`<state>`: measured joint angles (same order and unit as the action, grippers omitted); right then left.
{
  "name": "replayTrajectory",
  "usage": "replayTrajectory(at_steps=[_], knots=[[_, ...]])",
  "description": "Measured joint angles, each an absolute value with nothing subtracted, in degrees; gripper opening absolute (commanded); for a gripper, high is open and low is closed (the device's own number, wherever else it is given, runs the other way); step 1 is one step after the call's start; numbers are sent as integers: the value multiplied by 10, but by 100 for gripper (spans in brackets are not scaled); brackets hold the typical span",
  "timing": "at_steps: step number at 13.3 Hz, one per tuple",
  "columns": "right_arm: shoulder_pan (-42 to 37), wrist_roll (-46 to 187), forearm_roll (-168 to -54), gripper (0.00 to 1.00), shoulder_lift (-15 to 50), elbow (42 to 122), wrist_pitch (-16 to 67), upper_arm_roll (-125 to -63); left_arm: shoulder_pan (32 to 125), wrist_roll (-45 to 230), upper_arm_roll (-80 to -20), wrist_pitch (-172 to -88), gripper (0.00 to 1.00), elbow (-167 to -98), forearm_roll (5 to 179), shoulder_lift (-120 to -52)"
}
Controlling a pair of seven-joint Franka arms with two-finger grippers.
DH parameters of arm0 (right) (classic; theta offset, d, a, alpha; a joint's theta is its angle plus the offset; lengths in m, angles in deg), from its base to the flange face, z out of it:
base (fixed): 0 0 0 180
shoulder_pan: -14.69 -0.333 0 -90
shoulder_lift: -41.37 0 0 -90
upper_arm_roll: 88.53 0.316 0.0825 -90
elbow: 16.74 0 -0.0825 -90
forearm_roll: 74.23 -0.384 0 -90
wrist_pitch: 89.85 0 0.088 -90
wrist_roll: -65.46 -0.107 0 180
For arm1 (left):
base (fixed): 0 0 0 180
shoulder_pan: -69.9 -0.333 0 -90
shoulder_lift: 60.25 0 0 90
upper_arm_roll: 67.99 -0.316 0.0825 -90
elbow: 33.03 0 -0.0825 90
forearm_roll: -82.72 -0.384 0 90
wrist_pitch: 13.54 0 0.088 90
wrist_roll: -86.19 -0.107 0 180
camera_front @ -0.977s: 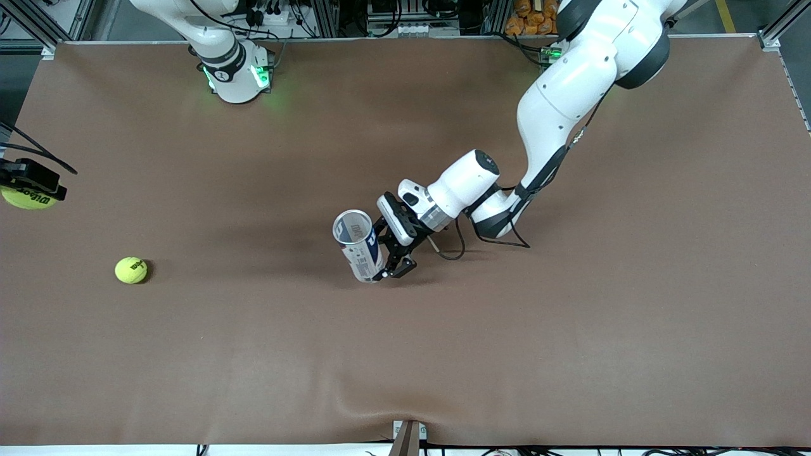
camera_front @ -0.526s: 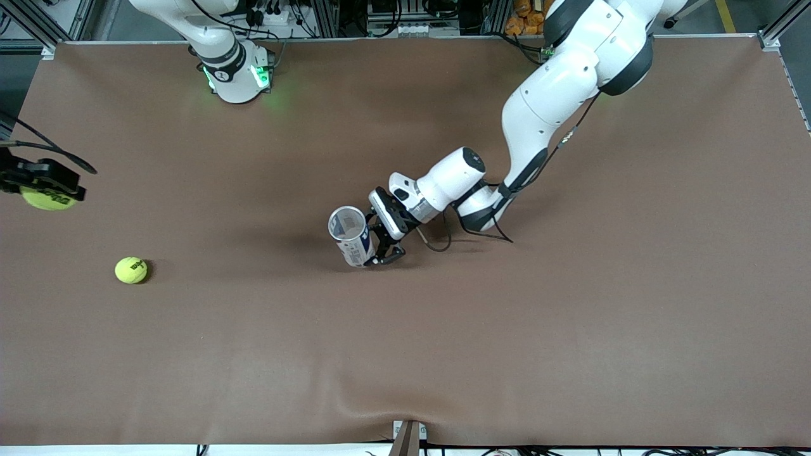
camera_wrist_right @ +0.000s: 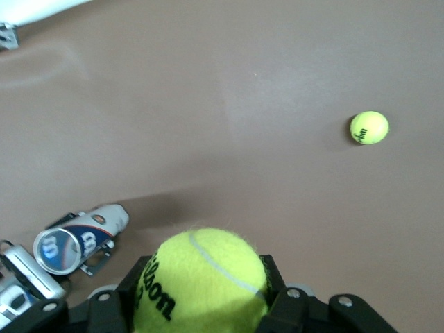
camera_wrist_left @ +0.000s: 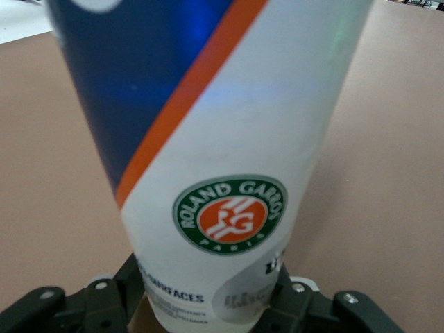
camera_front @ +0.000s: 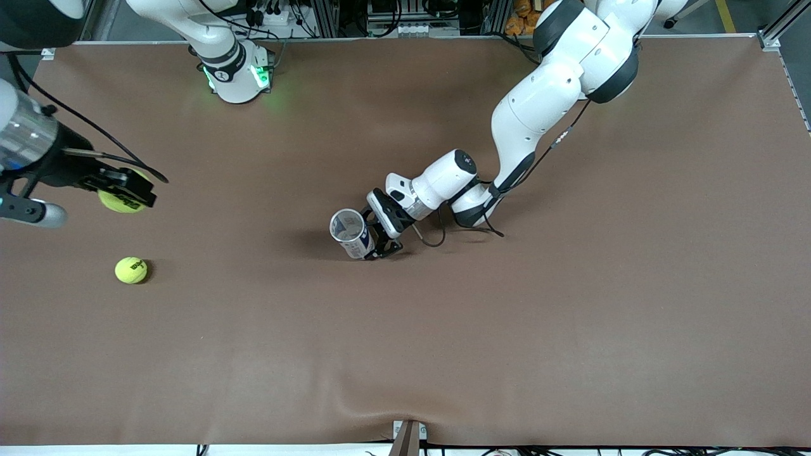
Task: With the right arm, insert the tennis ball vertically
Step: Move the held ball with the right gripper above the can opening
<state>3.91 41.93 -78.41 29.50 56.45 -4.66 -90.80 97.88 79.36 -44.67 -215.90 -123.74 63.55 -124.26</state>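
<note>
The right claw (camera_front: 130, 193) was closed on a tennis ball (camera_front: 117, 201) and hung in the air over the tabletop (camera_front: 570, 329) at the right arm's end. In the right wrist view the ball (camera_wrist_right: 202, 281) sat snug between the fingers. A 2nd ball (camera_front: 131, 270) lay loose on the tabletop, nearer to the front camera.

Near the middle of the tabletop the left claw (camera_front: 379, 244) was clamped low on a ball can (camera_front: 350, 233), which stood roughly upright with its open mouth facing up; in the left wrist view the can (camera_wrist_left: 229, 159) filled the space between the fingers.

Judging by this, the carrying step was in hand: the ball was gripped but well apart from the can. The next move likely called for bringing the ball over the can's mouth, centring it there, then lowering it straight down before letting go.
</note>
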Motion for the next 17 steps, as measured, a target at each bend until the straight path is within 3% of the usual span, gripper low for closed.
replayTrajectory(at_steps=[10, 17], knots=[[-122, 212, -790, 0, 207, 570, 26, -907, 982, 794, -447, -2159, 73, -1234, 636, -1244], [-192, 183, -772, 0, 131, 575, 57, -907, 984, 794, -448, -2159, 73, -1234, 636, -1244]])
